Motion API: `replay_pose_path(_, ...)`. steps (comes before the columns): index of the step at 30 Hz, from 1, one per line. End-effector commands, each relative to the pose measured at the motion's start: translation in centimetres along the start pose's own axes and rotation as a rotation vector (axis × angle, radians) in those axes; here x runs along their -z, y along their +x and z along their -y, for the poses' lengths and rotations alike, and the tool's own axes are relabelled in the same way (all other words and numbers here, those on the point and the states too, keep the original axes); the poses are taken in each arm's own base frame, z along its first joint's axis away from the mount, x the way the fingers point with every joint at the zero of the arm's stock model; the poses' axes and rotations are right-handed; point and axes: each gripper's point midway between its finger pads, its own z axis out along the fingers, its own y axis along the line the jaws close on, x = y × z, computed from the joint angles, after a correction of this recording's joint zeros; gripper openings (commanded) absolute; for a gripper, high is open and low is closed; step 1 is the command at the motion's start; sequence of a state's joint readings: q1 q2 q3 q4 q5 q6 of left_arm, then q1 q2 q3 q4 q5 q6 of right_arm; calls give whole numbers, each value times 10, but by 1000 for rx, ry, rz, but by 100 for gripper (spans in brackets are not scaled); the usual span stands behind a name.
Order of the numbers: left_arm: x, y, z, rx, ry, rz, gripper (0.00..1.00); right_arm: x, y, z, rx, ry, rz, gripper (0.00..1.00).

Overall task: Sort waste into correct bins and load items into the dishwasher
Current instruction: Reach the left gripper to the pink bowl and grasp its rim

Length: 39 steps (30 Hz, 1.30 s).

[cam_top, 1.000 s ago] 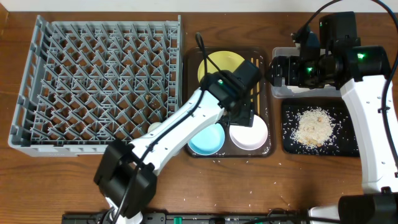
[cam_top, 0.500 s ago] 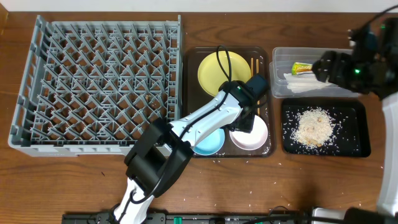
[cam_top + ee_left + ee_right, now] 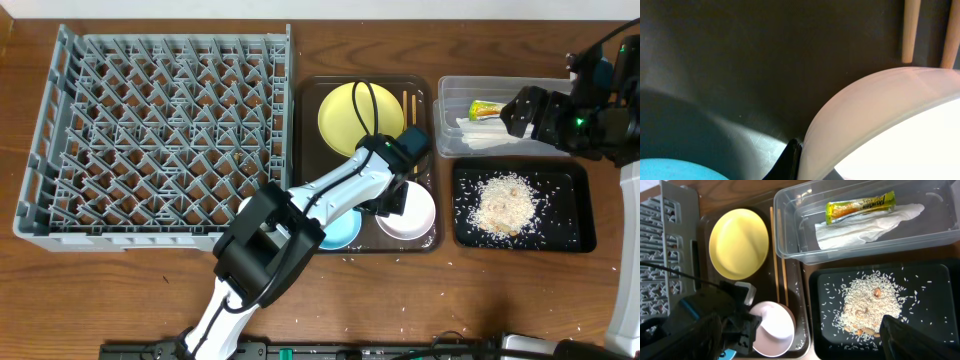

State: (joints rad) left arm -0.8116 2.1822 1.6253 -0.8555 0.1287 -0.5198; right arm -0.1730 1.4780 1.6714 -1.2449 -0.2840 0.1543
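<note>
My left gripper (image 3: 393, 200) is shut on the left rim of the white bowl (image 3: 410, 213) in the brown tray (image 3: 310, 150). In the left wrist view one black finger (image 3: 790, 160) presses the outside of the bowl's wall (image 3: 875, 110). Beside it sits the light blue bowl (image 3: 336, 229); behind are the yellow plate (image 3: 358, 118) and the chopsticks (image 3: 408, 105). The grey dishwasher rack (image 3: 150, 130) stands at the left. My right gripper (image 3: 520, 115) hangs open over the clear tub (image 3: 545, 90), which holds the wrapper (image 3: 860, 206) and white paper (image 3: 865, 225). Rice (image 3: 503, 203) lies in the black tray (image 3: 575, 235).
Loose rice grains are scattered on the brown tray's floor and on the table in front of the trays. My left arm (image 3: 320, 200) reaches across the light blue bowl. My right arm (image 3: 630, 200) runs down the table's right edge.
My left gripper has shut on the white bowl's rim, and the bowl has shifted slightly right. My right gripper has moved to the right, off the tub's left end.
</note>
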Motion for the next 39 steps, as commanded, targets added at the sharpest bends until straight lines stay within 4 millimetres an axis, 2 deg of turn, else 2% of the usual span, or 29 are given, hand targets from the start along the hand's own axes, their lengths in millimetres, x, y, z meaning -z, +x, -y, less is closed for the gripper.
replay_pose_path(1, 35, -10, -10, 12, -15, 70, 7, 3, -2, 2, -7, 8, 10, 99)
replay_pose_path(3, 83, -21, -38, 40, -94, 185, 7, 3, -2, 2, -7, 8, 10, 99)
replay_pose_path(6, 137, -29, -81, 82, -215, 322, 7, 3, -2, 2, -7, 7, 10, 99)
replay_pose_path(8, 190, -34, -127, 137, -363, 467, 7, 3, -2, 2, -7, 8, 10, 99)
replay_pose_path(11, 249, -35, -180, 234, -550, 630, 7, 3, -2, 2, -7, 8, 10, 99)
replay_pose_path(12, 261, -34, -191, 257, -589, 663, 7, 3, -2, 2, -7, 8, 10, 99)
replay_pose_path(14, 267, -34, -197, 252, -595, 667, 7, 3, -2, 2, -7, 8, 10, 99)
replay_pose_path(15, 262, -34, -194, 240, -565, 648, 7, 3, -2, 2, -7, 8, 10, 99)
replay_pose_path(20, 210, -24, -132, 177, -192, 439, 8, 3, -2, 2, -7, 8, 10, 99)
replay_pose_path(22, 195, -20, -112, 168, -87, 366, 17, 3, -2, 2, -7, 8, 10, 99)
replay_pose_path(24, 181, -16, -98, 156, -21, 299, 31, 3, -2, 2, -7, 8, 10, 99)
replay_pose_path(26, 161, -13, -86, 147, 29, 220, 35, 3, -2, 2, -7, 8, 10, 99)
replay_pose_path(28, 144, -12, -79, 145, 57, 158, 36, 3, -2, 2, -7, 8, 10, 99)
replay_pose_path(30, 116, -10, -70, 144, 81, 69, 36, 3, -2, 2, -7, 8, 10, 99)
replay_pose_path(33, 83, -9, -60, 129, 92, -3, 36, 3, -2, 2, -7, 8, 10, 99)
replay_pose_path(39, 42, -15, -40, 81, 99, -28, 36, 3, -2, 2, -7, 8, 10, 99)
